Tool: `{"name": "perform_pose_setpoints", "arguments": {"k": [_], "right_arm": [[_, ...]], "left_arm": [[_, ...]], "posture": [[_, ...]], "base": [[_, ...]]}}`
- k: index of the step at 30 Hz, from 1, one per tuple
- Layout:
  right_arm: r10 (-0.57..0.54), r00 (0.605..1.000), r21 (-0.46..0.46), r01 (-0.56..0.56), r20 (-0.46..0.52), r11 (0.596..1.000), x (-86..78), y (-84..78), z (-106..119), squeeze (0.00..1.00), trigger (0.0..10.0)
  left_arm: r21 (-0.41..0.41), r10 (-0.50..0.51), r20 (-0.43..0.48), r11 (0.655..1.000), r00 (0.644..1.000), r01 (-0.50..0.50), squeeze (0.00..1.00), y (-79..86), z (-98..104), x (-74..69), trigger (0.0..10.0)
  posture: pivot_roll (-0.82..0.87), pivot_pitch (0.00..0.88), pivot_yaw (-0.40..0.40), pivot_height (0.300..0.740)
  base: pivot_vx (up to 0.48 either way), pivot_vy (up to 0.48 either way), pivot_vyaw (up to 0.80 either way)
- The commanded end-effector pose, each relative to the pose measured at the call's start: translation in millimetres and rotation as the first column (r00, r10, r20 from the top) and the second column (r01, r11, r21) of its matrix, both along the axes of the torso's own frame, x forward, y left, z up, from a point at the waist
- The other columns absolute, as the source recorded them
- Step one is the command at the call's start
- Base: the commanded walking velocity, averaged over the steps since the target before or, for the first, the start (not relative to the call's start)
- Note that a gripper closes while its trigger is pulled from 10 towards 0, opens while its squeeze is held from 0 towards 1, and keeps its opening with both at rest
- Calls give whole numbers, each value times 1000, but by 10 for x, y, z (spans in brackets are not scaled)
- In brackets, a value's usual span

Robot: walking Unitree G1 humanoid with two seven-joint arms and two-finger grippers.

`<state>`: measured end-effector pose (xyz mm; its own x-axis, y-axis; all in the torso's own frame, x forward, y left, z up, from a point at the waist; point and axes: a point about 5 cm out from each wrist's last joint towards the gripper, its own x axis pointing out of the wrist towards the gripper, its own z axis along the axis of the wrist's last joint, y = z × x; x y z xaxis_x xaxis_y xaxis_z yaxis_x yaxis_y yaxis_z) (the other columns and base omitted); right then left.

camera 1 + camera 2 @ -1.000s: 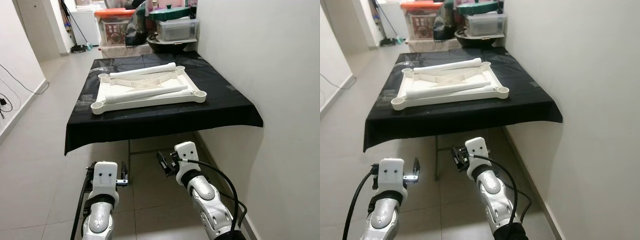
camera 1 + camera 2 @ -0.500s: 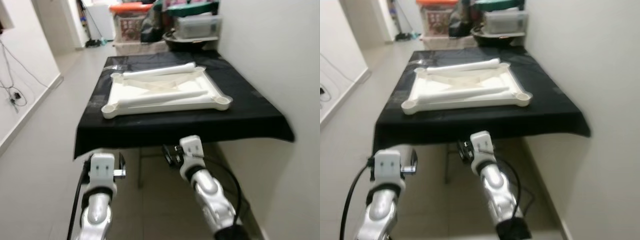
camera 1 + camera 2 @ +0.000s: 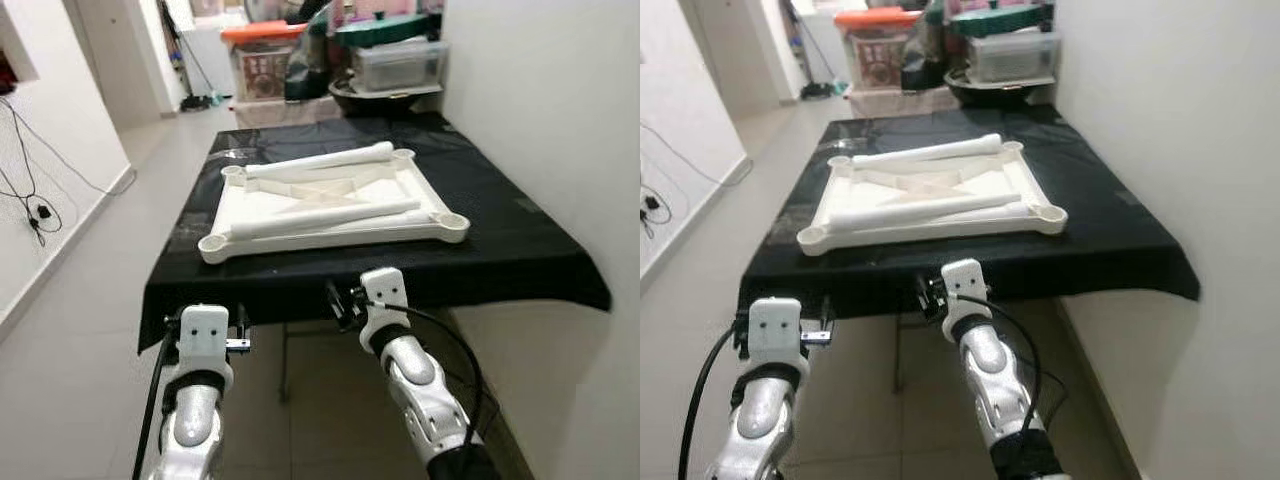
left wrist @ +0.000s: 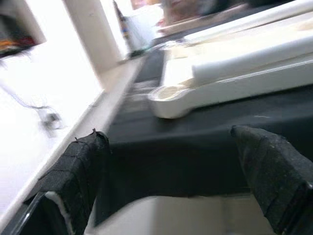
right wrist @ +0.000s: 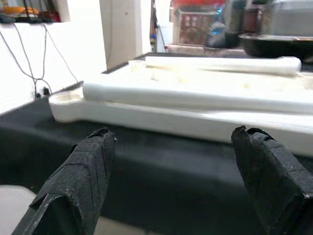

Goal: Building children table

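Note:
A white children's tabletop (image 3: 330, 238) lies upside down on a table under a black cloth (image 3: 500, 240). White tube legs rest on it, one along the back (image 3: 320, 158) and two together across the front (image 3: 320, 215). Round sockets sit at its corners (image 3: 213, 243). Both arms are held low, just before the cloth's front edge. My left gripper (image 4: 176, 161) is open and points at the tabletop's near left corner (image 4: 171, 95). My right gripper (image 5: 171, 171) is open too, facing the tabletop's front rim (image 5: 195, 122) and the front legs (image 5: 195, 95). Neither gripper holds anything.
A white wall (image 3: 560, 120) runs close along the right side of the table. Plastic storage boxes (image 3: 395, 60) and a dark basin stand behind it. Tiled floor (image 3: 90, 290) opens to the left, with a cable (image 3: 30, 200) hanging on the left wall.
The camera has come closer to the table. Both grippers have risen a little.

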<state>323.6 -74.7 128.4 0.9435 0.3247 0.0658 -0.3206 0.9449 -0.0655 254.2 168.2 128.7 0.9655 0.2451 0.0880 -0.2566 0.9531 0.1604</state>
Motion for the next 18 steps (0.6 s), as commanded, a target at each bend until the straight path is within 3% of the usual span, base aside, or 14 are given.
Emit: {"name": "perform_pose_setpoints", "arguments": {"k": [1,7,18], "right_arm": [[-24,1000,4,24,10,1000,9,-50,5,0,10000],[-67,994,105,58,82,993,100,-69,296,0,10000],[-78,984,151,54,158,987,202,-58,607,0,10000]], "left_arm": [[5,3,21,1000,1000,-4,0,11,55,12,10000],[11,50,64,999,997,-51,0,167,189,32,10000],[59,28,112,998,993,-35,0,133,332,71,10000]], "posture": [[-40,0,16,740],[-33,0,19,740],[-32,0,18,740]], "base": [[277,0,0],[281,0,0],[281,0,0]]}}
